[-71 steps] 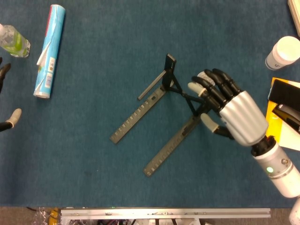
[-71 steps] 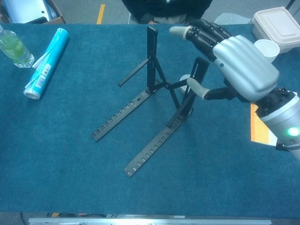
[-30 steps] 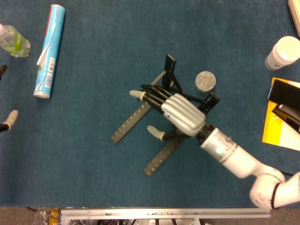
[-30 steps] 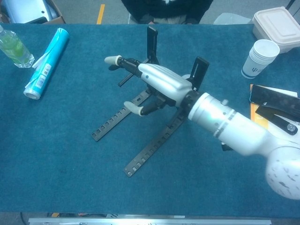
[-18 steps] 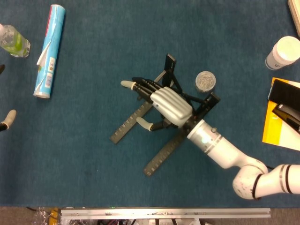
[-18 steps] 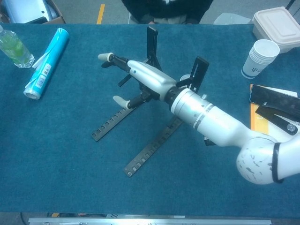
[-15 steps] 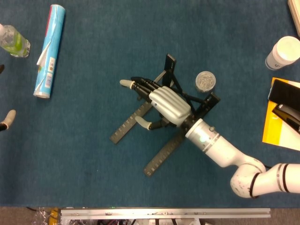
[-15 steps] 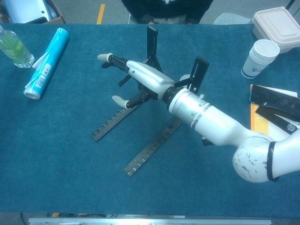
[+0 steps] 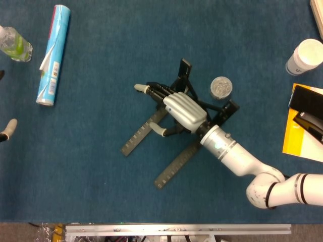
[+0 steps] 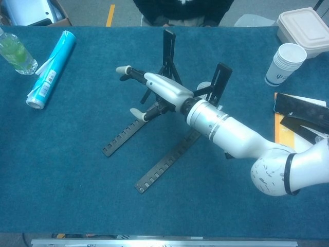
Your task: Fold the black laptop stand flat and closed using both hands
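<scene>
The black laptop stand stands unfolded mid-table, with two notched rails on the cloth and two uprights raised at the back. My right hand reaches across it from the right. Its fingers stretch out over the left rail and the thin prop bar, and the thumb is spread apart below them. Nothing shows gripped in that hand. Of my left hand, only spread fingertips with nothing between them show at the left edge of the head view.
A blue roll and a clear bottle lie far left. A small silver-lidded jar sits behind the stand. A paper cup, a white food box and a yellow pad with a black device crowd the right side.
My right hand swept from the stand's right side across to its left rail. Over the last half second the hand and the stand's left side shifted slightly right. The left hand stayed at the edge.
</scene>
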Available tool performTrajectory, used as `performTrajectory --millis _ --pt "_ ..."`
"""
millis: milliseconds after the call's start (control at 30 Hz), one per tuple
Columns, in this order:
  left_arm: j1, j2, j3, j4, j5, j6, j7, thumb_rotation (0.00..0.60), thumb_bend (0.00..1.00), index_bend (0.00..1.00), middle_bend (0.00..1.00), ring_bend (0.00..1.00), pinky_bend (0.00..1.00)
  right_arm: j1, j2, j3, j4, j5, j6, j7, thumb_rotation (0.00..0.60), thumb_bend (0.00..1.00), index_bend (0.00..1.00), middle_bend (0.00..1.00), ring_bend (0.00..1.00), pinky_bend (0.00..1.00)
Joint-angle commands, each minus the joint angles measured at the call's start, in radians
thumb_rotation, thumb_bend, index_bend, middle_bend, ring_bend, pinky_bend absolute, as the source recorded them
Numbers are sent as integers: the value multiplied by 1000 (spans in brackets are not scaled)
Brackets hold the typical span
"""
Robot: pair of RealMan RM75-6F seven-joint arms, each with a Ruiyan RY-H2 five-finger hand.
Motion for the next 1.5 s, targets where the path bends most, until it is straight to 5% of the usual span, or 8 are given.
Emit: performTrajectory --millis 33,967,1500 --pt "0 0 0 1 0 0 0 600 255 17 5 0 5 -1 2 -4 7 4 -1 -5 600 356 3 137 0 103" --pt "-5 -10 -3 11 -2 -5 -5 600 256 17 5 0 5 -19 36 -37 -21 14 -11 -34 600 356 0 122 0 103" --pt "-11 -17 -5 6 -8 -16 9 600 255 17 5 0 5 -68 219 -167 -206 -145 51 11 600 356 0 122 0 103"
